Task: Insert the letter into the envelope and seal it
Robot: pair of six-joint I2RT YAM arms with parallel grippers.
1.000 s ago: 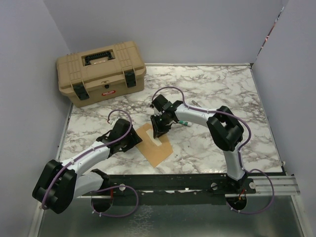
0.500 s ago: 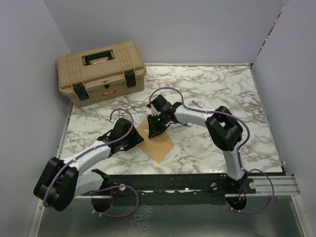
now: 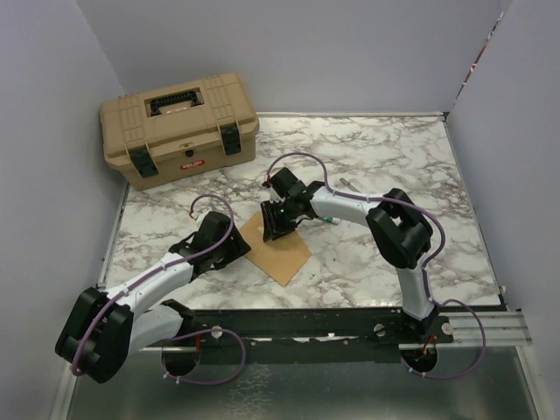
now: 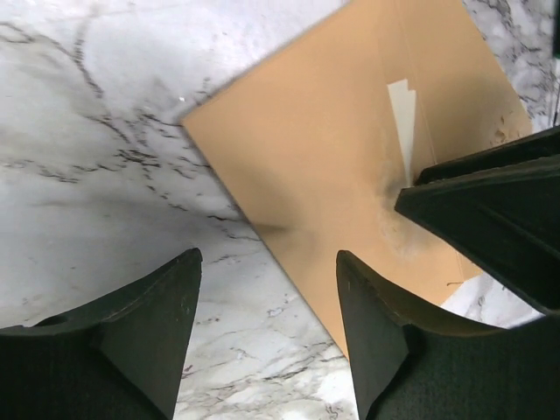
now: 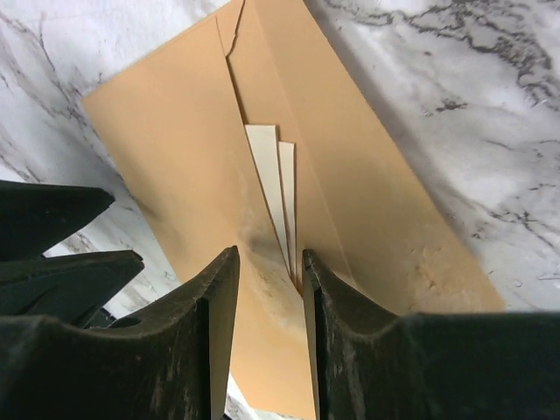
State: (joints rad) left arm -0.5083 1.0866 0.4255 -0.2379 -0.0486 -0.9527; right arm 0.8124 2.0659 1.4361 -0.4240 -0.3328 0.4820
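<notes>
While my right gripper (image 5: pixel 267 262) presses on the envelope (image 5: pixel 175 157), a pale strip of the letter (image 5: pixel 267 175) shows at the fold.
The envelope lies flat on the bench (image 3: pixel 367 157), with the letter inside except for that strip. My right gripper is a little apart, tips down beside the strip. My left gripper (image 4: pixel 267 262) is spread wide over one edge and holds nothing. I judge the seal unfinished: the fold may spring up if I lift off, and a sideways push could drag the envelope or crease the letter.
</notes>
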